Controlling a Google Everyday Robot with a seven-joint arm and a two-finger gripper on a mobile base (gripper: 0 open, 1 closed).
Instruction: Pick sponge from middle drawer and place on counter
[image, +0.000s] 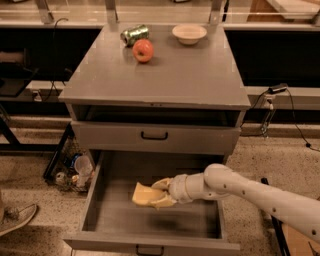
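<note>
The middle drawer (160, 227) stands pulled far out at the bottom of the grey cabinet, its flat floor and tall side walls in plain sight. The pale robot arm (250, 192) reaches into it from the right, and the claw (155, 195) hangs over the drawer floor a little left of centre, pointing left. The claw is clenched on the sponge (141, 194): one cream finger lies along the top of the pale yellow block and the other along its underside, with the left end of the sponge sticking out past them. The sponge is tilted and seems lifted slightly clear of the floor, with a soft shadow beneath the claw. Above, a shallower drawer (154, 135) with a dark handle sits pushed in. On the surface (175, 75) of the cabinet, well apart from the claw, a red apple (143, 50) rests toward the back left, a green can (134, 35) lies on its side just behind it, and a pale bowl (189, 34) stands to the right of both.
</note>
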